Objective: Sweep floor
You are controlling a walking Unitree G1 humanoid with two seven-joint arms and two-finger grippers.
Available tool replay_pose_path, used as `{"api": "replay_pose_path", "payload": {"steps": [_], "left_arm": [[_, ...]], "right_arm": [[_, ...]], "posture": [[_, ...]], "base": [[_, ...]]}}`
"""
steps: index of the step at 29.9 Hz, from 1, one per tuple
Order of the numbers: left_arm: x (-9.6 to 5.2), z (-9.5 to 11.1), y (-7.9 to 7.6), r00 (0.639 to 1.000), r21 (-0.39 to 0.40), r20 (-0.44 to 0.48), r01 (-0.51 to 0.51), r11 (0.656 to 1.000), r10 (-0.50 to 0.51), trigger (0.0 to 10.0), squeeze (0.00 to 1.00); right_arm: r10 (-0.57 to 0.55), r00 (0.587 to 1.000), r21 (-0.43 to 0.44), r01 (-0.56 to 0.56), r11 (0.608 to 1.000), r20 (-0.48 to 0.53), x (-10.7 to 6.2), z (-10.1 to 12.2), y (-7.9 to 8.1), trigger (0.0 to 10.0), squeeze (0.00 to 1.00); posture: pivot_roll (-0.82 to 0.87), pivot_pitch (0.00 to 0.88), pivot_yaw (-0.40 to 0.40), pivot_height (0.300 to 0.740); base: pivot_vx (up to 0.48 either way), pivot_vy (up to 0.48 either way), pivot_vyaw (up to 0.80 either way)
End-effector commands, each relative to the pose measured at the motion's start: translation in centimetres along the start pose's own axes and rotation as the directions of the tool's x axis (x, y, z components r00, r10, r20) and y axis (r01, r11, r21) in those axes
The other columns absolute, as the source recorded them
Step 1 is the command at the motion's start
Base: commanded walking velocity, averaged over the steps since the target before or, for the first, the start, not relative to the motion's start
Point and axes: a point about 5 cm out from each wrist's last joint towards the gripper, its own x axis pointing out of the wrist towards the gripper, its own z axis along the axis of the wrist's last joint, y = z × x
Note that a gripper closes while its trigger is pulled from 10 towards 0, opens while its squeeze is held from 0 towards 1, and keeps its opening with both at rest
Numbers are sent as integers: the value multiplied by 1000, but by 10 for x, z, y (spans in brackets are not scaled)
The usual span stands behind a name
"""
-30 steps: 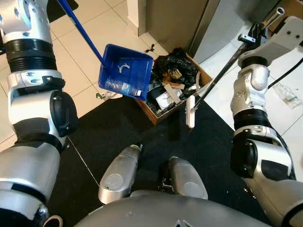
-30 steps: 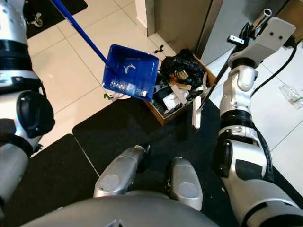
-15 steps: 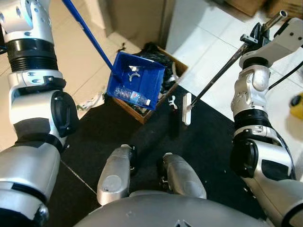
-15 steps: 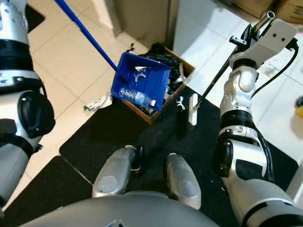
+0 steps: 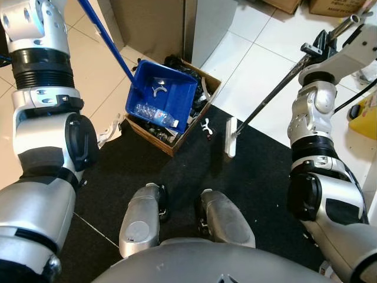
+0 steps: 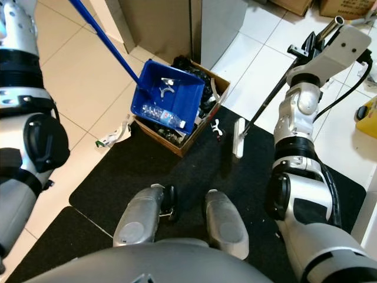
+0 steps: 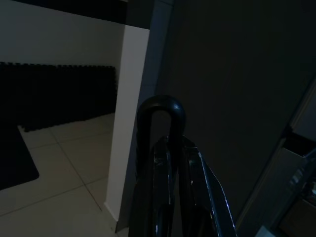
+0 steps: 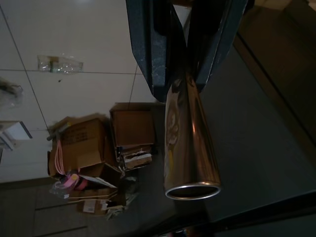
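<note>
While both arms are raised at the frame edges, findings run from the lower frame upward.

Robot legs: two silver knees [image 5: 177,221] at bottom centre, standing on a black mat [image 5: 259,194].

Broom: white head [image 5: 230,136] at centre frame, held above the mat near its upper edge; thin dark shaft [image 5: 271,100] rising diagonally to the upper right.

Right gripper: [image 8: 185,59] at the upper right of the head views; both black fingers [image 8: 148,44] are clamped on the broom's metal handle tube [image 8: 190,143], whose open end projects past the fingertips in the right wrist view.

Small white scrap: [image 5: 205,125] on the mat, between the broom head and the box.

Cardboard box: [image 5: 177,132] at centre-left, straddling the mat edge and tiled floor [image 5: 259,65]; filled with dark rubbish.

Blue dustpan: [image 5: 162,97] held over the box, tilted; a clear plastic bottle [image 5: 154,112] lies along its lower edge, a white scrap [image 5: 156,89] higher inside.

Dustpan pole: blue [image 5: 106,38], running to the upper left.

Left gripper: [image 7: 168,163] fingers drawn together around a dark looped handle [image 7: 160,111] in the dim left wrist view.

Far items: crumpled paper [image 5: 109,130] on the tiles left of the box; yellow object [image 5: 365,112] at right edge; stacked cartons [image 8: 98,143] in the right wrist view.
</note>
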Motion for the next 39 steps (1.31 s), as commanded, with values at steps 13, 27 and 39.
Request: {"api": "replay_pose_path", "payload": {"steps": [13, 27, 39], "left_arm": [[13, 11, 27, 990, 206, 136, 14, 978, -43, 10000, 0], [23, 21, 22, 973, 311, 218, 4, 950, -75, 10000, 0], [26, 29, -19, 930, 684, 245, 35, 729, -274, 10000, 0]], "right_arm": [[133, 984, -35, -130, 991, 122, 3, 19, 23, 10000, 0], [133, 983, -37, -129, 991, 125, -3, 16, 20, 10000, 0], [117, 984, -49, -111, 993, 137, -10, 17, 11, 10000, 0]], "posture": [[104, 0, 3, 740], [82, 21, 23, 740], [41, 54, 37, 740]], "base": [[0, 0, 0], [0, 0, 0], [0, 0, 0]]}}
